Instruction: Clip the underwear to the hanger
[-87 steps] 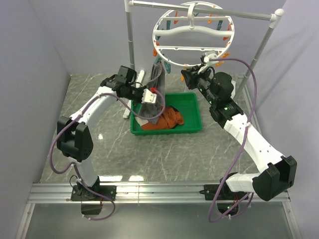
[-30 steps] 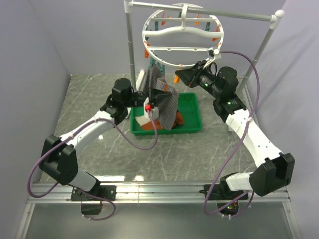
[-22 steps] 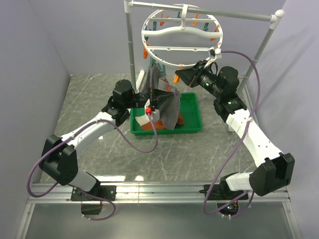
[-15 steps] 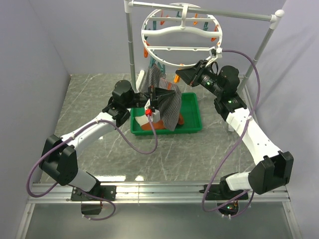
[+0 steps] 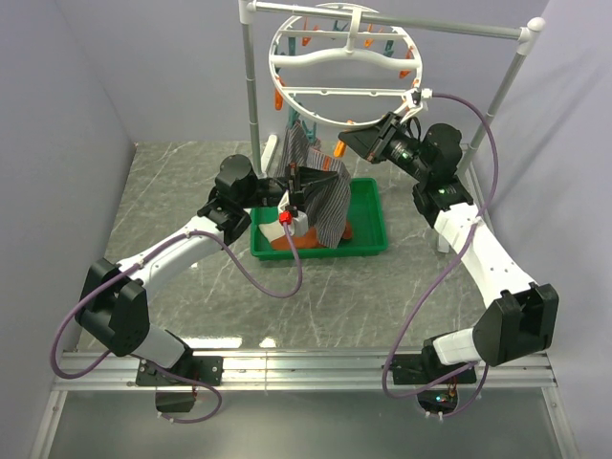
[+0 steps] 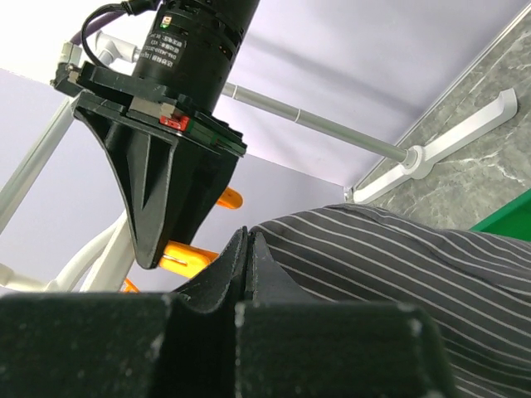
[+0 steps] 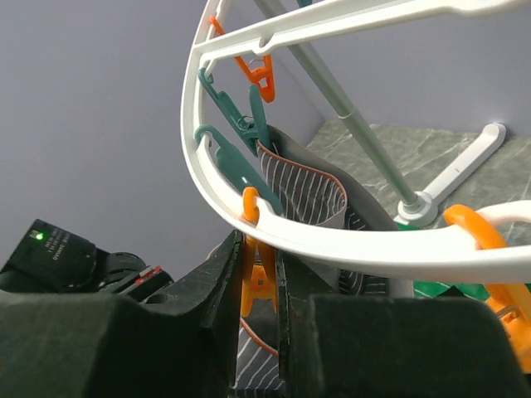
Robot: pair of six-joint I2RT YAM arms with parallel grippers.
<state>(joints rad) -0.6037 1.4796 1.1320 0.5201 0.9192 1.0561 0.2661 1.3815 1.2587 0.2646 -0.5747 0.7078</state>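
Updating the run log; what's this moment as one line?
left claw: shut on underwear | right claw: shut on orange clothespin of hanger | underwear: held above green tray

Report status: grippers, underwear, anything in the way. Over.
Left gripper shut on underwear, held up. Right gripper shut on orange clothespin on hanger rim. Underwear's top edge at a teal pin. No obstruction seen between.

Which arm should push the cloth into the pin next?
Left, I'd say. The left claw is shut on the underwear, held up beside the hanger; the right claw grips an orange pin there.
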